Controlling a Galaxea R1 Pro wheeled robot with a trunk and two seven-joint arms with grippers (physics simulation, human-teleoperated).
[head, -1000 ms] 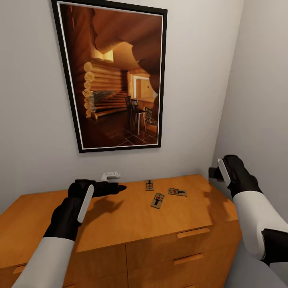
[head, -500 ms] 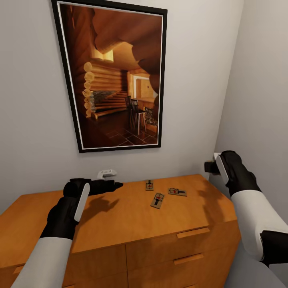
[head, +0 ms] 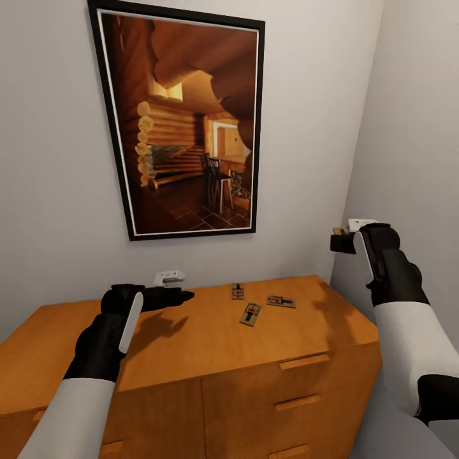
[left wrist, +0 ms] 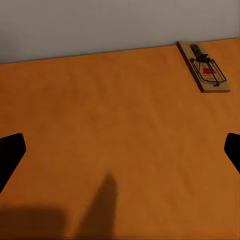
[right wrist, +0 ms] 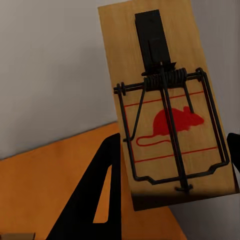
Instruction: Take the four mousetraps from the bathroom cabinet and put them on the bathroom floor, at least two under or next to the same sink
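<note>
The left gripper [head: 167, 294] hovers with jaws spread and empty above the rear left of the cabinet [head: 191, 347] top, close to the grey wall below the framed picture [head: 182, 124]. Three mousetraps [head: 250, 313] lie flat on the cabinet top right of centre, near its back edge, well apart from the left gripper. The right gripper [head: 344, 241] is raised above the cabinet's right end near the side wall, clamped on a fourth mousetrap [right wrist: 167, 107].

bare cabinet top [head: 191, 344] left of three mousetraps [head: 251, 313]
</note>
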